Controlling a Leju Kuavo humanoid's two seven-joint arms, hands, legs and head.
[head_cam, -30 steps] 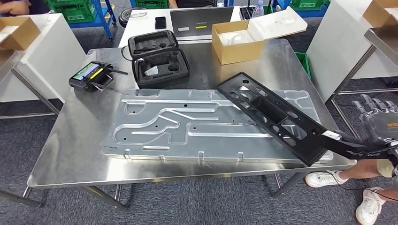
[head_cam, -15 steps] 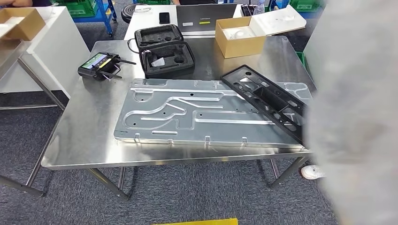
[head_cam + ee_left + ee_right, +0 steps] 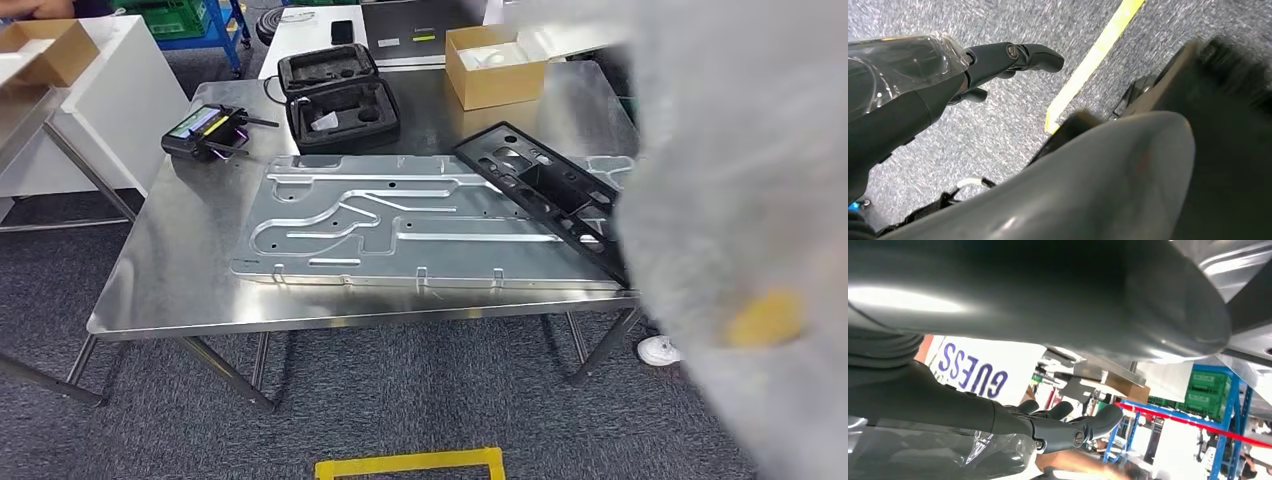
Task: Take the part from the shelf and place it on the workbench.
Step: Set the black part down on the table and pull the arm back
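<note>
Head view: the black part point(image 3: 545, 195), a long, perforated, stiff-looking frame, probably light, lies at 3 o'clock on the steel desk point(image 3: 190, 270), across the aluminium plate point(image 3: 400, 225); its long rails look best for holding. Left wrist view: left robot hand point(image 3: 998, 62) empty, fingers loosely extended above grey carpet. Right wrist view: right robot hand point(image 3: 1063, 427) likewise holds nothing.

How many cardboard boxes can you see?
2: one open cardboard box at the workbench's far edge, another cardboard box on the white table at left. The blur at right may hide more.
</note>
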